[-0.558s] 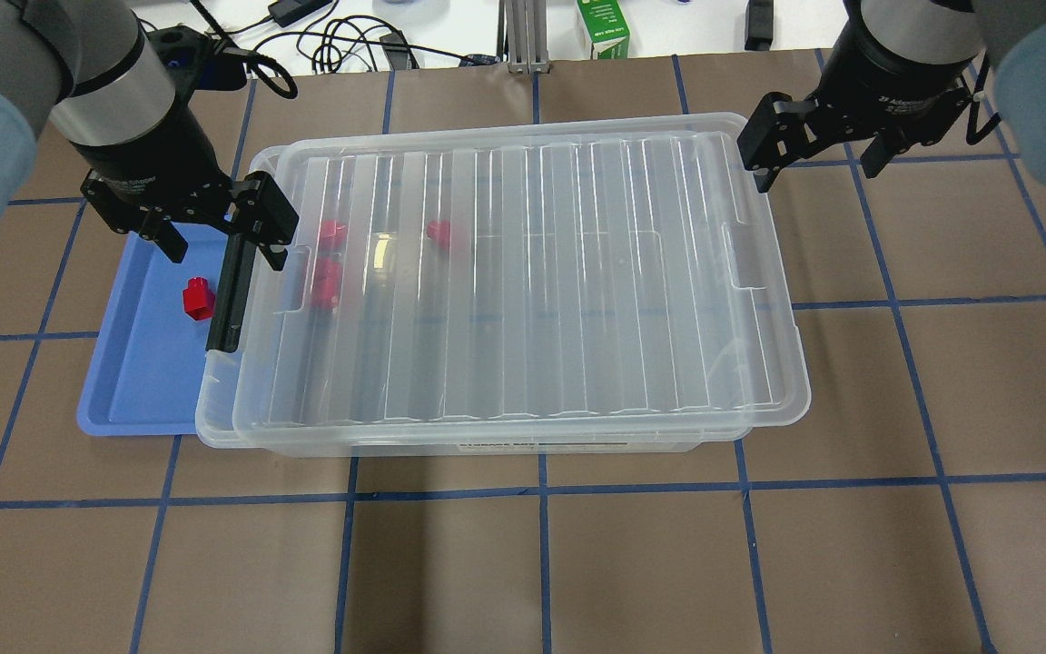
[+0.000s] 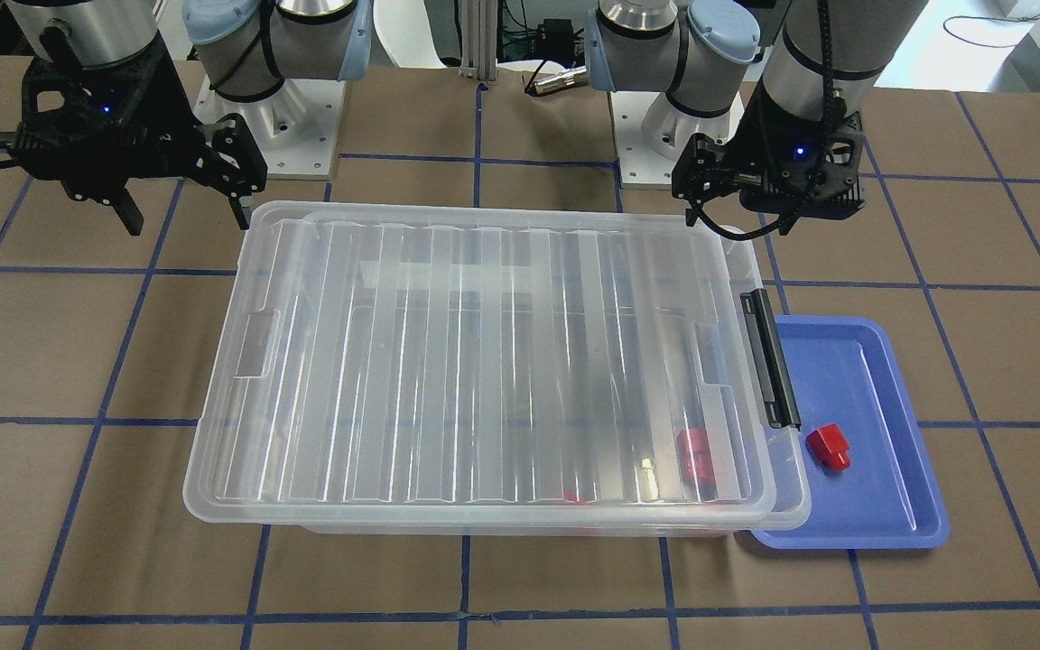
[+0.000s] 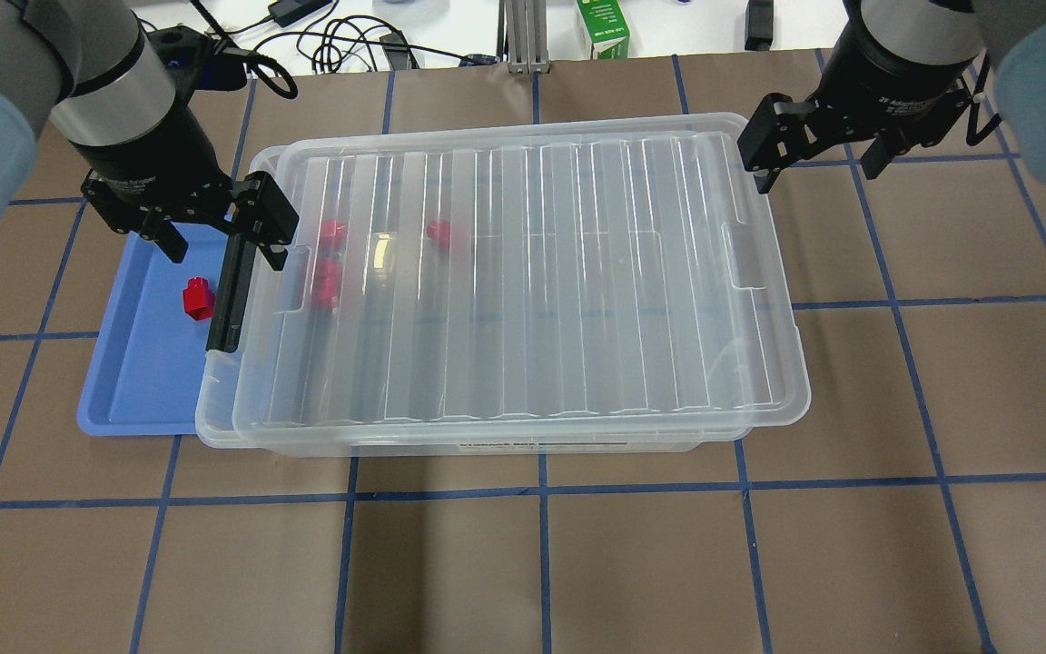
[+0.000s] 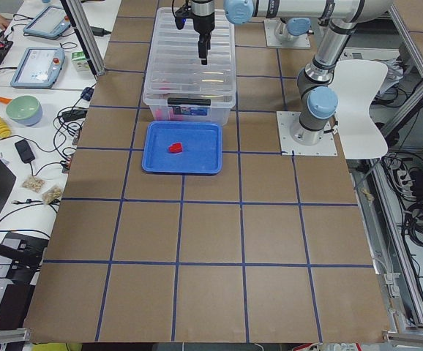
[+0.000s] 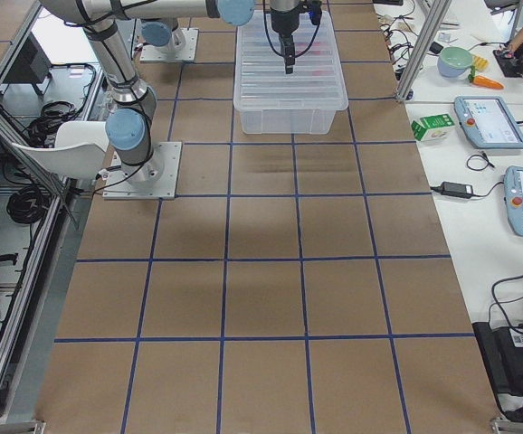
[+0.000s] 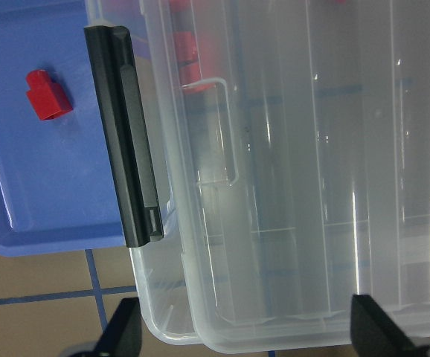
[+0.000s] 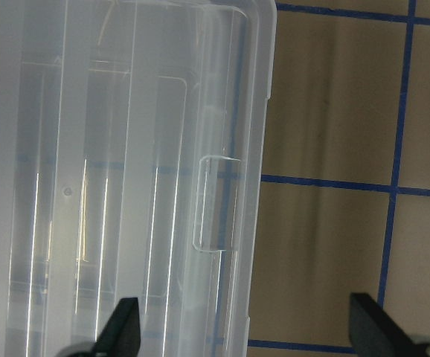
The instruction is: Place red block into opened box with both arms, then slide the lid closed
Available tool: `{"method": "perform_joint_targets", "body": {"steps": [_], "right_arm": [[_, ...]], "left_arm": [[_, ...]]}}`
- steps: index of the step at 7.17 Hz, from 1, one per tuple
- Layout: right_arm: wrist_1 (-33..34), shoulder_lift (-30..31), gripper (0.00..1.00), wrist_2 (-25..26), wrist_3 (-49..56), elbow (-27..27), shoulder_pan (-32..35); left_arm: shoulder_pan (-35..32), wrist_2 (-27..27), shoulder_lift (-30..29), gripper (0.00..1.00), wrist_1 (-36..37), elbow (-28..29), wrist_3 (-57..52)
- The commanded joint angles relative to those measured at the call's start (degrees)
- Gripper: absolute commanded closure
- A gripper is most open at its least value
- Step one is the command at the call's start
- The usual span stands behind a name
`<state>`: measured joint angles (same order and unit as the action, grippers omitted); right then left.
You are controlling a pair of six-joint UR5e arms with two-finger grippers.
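A: Where is the red block we want?

B: Outside the box, on the blue tray that lies just beside the box's latch end. It sits alone there, close to the black latch bar.

A: And the grippers?

B: The left gripper hangs over the box's latch end, spread wide with nothing in it. The right gripper hangs over the box's opposite end, near a corner, spread just as wide and also empty.

A: How would the block handle?

B: I'd guess light, hard and smooth. The squarish head offers flat faces, so pinch there, not on the narrow stub, which could twist out.

A: And the lid?

B: It lies on the box, shifted a little toward the end away from the latch, so only a thin strip of the box is open at the latch end. That is probably too narrow for the block. The lid looks thin, bendy and slick. I'd push on its raised rim or a notch at a short end, one gripper per end, so it doesn't skew.

A: Counts?

B: Four red blocks: one on the tray, and three showing blurred through the lid, inside the box near its latch end. One box, one lid with two end notches, one tray, one latch bar and two grippers.
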<state>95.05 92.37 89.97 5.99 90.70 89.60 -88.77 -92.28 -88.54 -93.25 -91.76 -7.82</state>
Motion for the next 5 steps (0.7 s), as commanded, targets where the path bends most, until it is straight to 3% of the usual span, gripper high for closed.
{"method": "perform_joint_targets", "body": {"steps": [1,5], "right_arm": [[0.31,0.00,0.00,0.12,-0.27,0.09,-0.65],[-0.22,-0.09,0.00,-0.05,0.78,2.53,-7.34]], "left_arm": [[0.00,-0.09,0.12,0.00,0.00,-0.09,-0.09],[0.00,-0.18,0.21,0.00,0.00,-0.17,-0.26]]}}
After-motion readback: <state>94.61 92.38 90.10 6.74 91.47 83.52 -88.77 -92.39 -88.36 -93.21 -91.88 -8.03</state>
